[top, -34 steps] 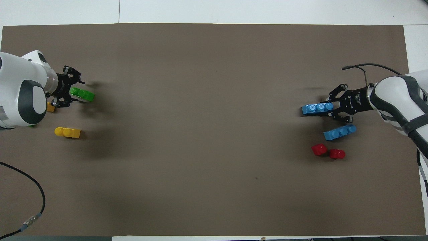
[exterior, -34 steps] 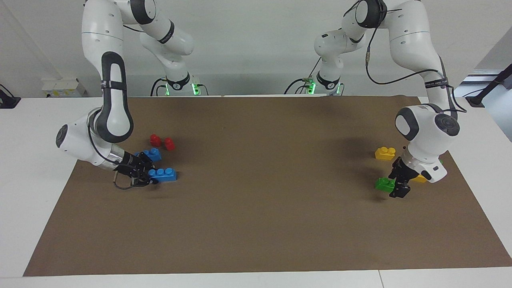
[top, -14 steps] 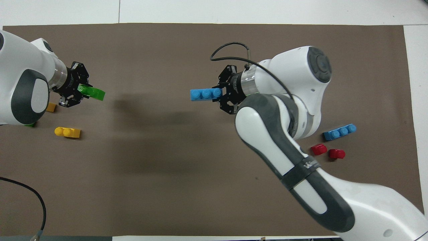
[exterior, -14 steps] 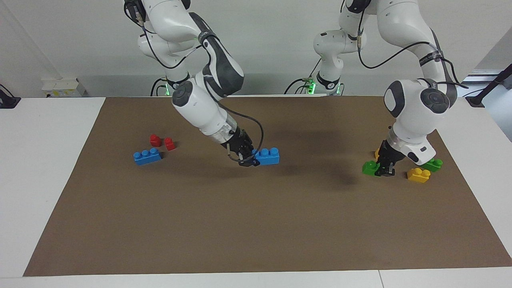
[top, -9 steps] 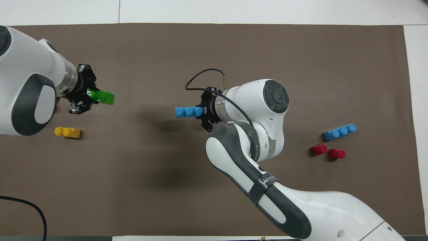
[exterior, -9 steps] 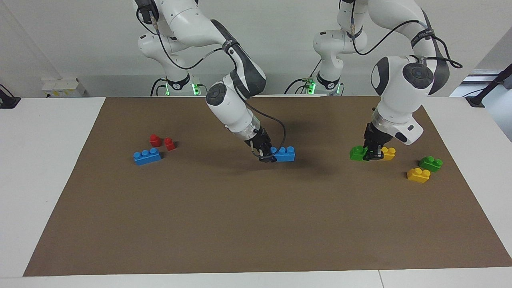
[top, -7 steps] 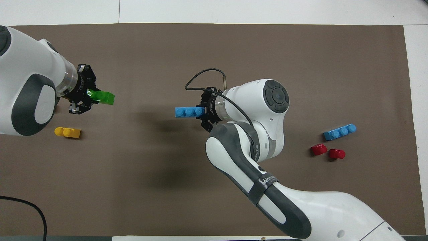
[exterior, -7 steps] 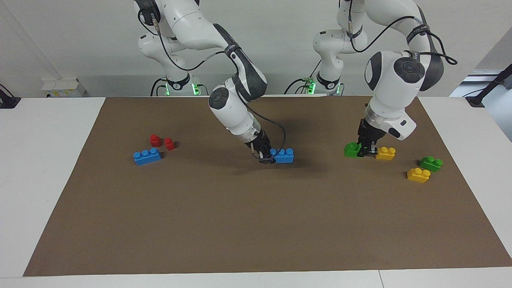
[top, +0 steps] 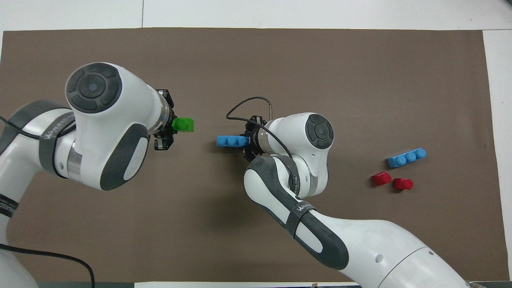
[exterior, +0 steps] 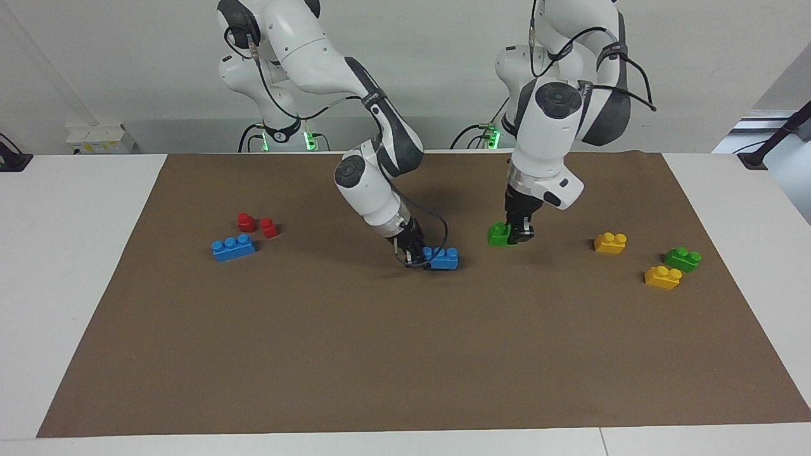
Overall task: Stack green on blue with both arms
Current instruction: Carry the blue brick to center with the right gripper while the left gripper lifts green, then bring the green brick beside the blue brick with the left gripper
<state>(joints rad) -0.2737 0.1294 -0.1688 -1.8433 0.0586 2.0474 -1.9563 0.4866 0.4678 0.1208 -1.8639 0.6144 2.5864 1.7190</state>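
We see a brown mat (exterior: 405, 354) covering a white table (exterior: 70, 266) before a pale wall; the mat's half farther from the robots lies bare. Over its middle, the right gripper (exterior: 415, 256) is clamped on a blue three-stud brick (exterior: 441, 258) held low; the left gripper (exterior: 521, 233) is closed on a green two-stud brick (exterior: 498, 234), raised just beside it and apart. A second blue brick (exterior: 233, 247) and two red pieces (exterior: 256, 225) lie toward the right arm's end; two yellow bricks (exterior: 610, 242) and another green brick (exterior: 682, 259) toward the left arm's.
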